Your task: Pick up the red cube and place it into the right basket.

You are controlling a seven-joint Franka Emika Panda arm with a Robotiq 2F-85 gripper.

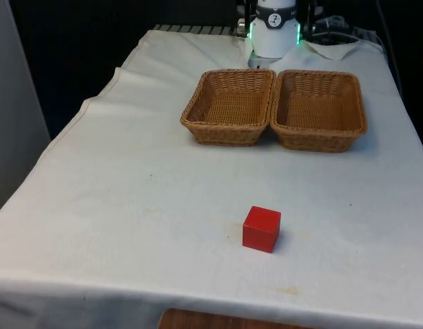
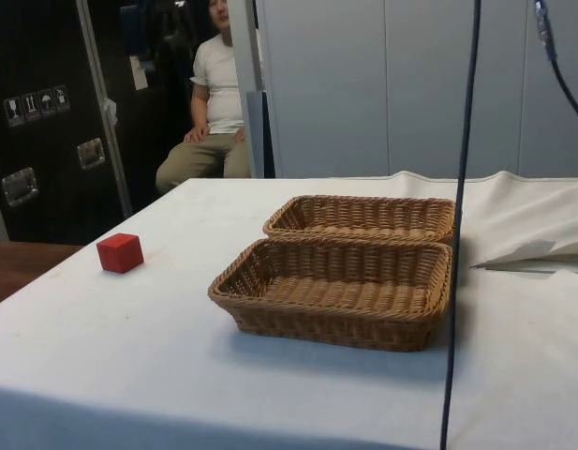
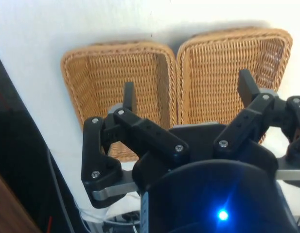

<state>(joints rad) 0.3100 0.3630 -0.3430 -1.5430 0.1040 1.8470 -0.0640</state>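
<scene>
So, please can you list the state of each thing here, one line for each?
red cube: resting on the cloth, not held
wicker basket on the front view's left: empty, upright
wicker basket on the front view's right: empty, upright
claw: open, above the baskets, holding nothing

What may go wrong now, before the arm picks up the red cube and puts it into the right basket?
The red cube lies near the table's front edge, so a poor grasp might push it off. The two baskets touch side by side, so a release near their shared rims may drop the cube into the wrong one. The gripper is open above them.
</scene>
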